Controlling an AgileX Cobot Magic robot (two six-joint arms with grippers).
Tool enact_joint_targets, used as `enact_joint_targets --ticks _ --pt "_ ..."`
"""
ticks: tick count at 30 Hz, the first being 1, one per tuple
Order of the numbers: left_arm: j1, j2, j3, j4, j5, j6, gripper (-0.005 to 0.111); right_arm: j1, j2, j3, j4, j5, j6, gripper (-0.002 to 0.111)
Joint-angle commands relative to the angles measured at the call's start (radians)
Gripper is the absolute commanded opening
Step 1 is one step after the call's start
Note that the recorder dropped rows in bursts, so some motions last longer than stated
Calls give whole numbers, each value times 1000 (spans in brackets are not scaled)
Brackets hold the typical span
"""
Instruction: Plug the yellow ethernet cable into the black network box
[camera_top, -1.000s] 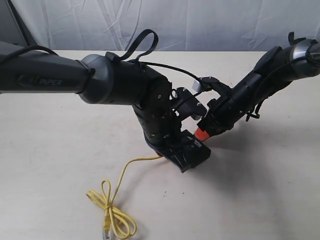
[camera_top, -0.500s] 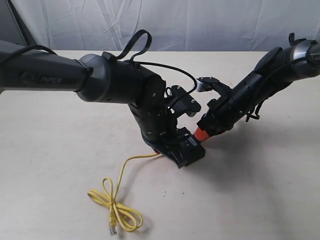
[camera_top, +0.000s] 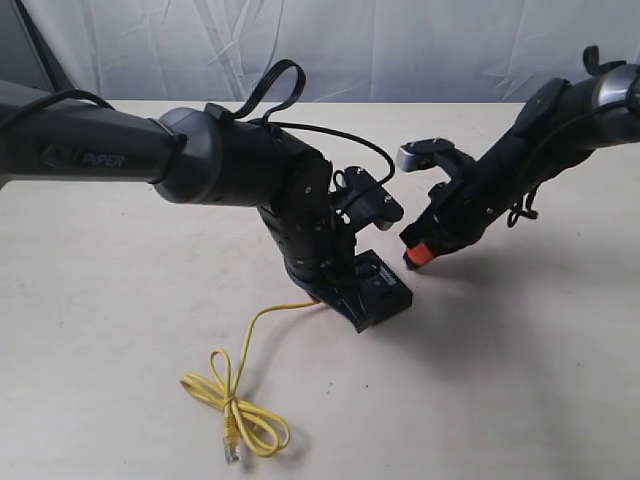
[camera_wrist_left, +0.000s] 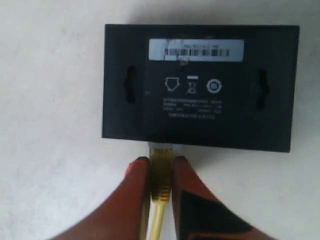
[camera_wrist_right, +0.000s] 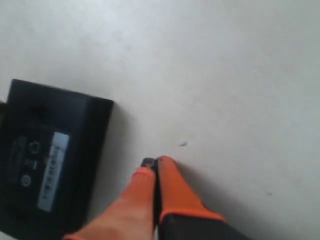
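The black network box (camera_wrist_left: 200, 85) lies flat on the table, its white label (camera_wrist_left: 196, 50) facing up; it also shows in the exterior view (camera_top: 378, 292) and the right wrist view (camera_wrist_right: 47, 155). My left gripper (camera_wrist_left: 161, 165) is shut on the yellow ethernet cable (camera_wrist_left: 161, 180) just behind its clear plug, whose tip meets the box's near side. The rest of the cable runs across the table to a looped bundle (camera_top: 235, 405) with a free plug. My right gripper (camera_wrist_right: 154, 167) is shut on nothing, hovering off the box's side (camera_top: 422, 252).
The beige table (camera_top: 520, 370) spreads around the box. A white cloth backdrop (camera_top: 400, 45) hangs behind the table's far edge. My left arm (camera_top: 230, 170) hides part of the box in the exterior view.
My right gripper has pulled away from the box to the right. The box has shifted slightly. The cable bundle has slid a little toward the right.
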Motion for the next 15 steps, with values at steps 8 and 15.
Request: enact_joint_targets --ticks 8,15 --pt "0 -6 -10 5 -7 -9 8 -43 -144 3 -170 -43 121 -1" --pt "0 -6 -10 4 11 -15 62 -43 -173 3 -327 -52 269 -1"
